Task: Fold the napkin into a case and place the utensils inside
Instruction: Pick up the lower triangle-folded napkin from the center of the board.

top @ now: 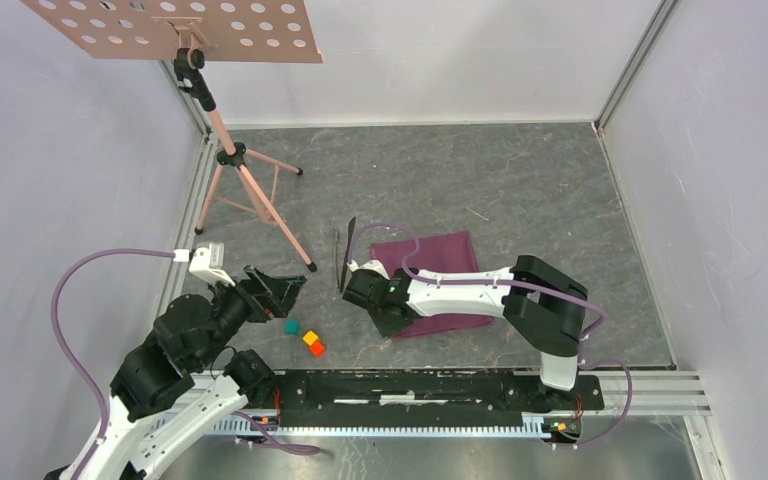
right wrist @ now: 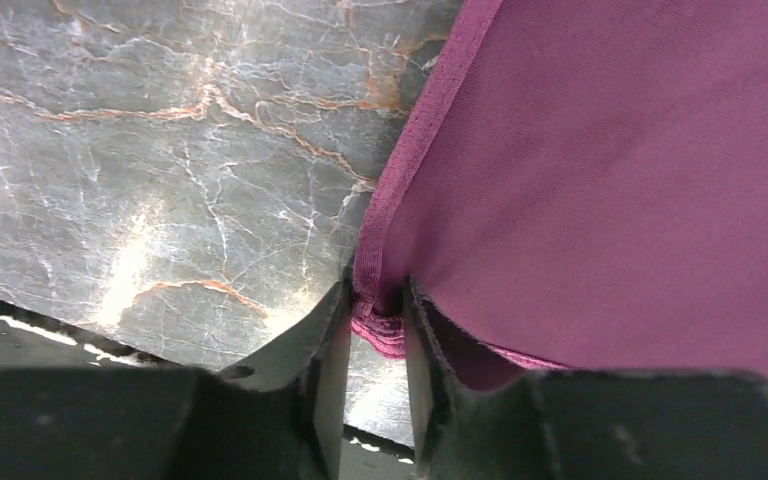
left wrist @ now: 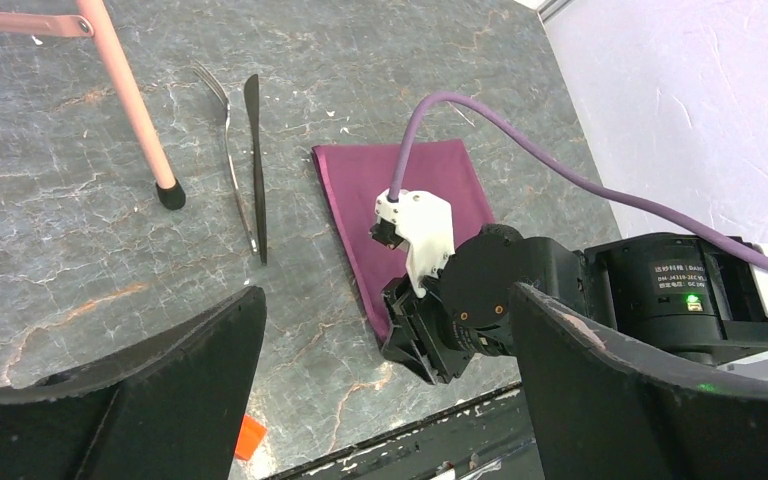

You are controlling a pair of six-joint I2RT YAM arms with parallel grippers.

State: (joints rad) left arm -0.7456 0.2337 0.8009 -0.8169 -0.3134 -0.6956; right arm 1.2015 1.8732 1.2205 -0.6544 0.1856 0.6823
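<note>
Left wrist: fork (left wrist: 228, 140) and knife (left wrist: 257, 170) parallel, tines and blade tip pointing away

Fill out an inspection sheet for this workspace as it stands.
Surface: dark marbled table.
Job's things: napkin lies folded in layers; fork and knife lie side by side to its left, apart from it.
Clutter: teal block, yellow block, orange block by the left arm.
Grippers: left gripper open, holding nothing; right gripper pinching a layered napkin corner.
Cables: purple cable on each arm; the right one arches over the napkin.
Surroundings: pink tripod carrying a perforated board, pale walls.
</note>
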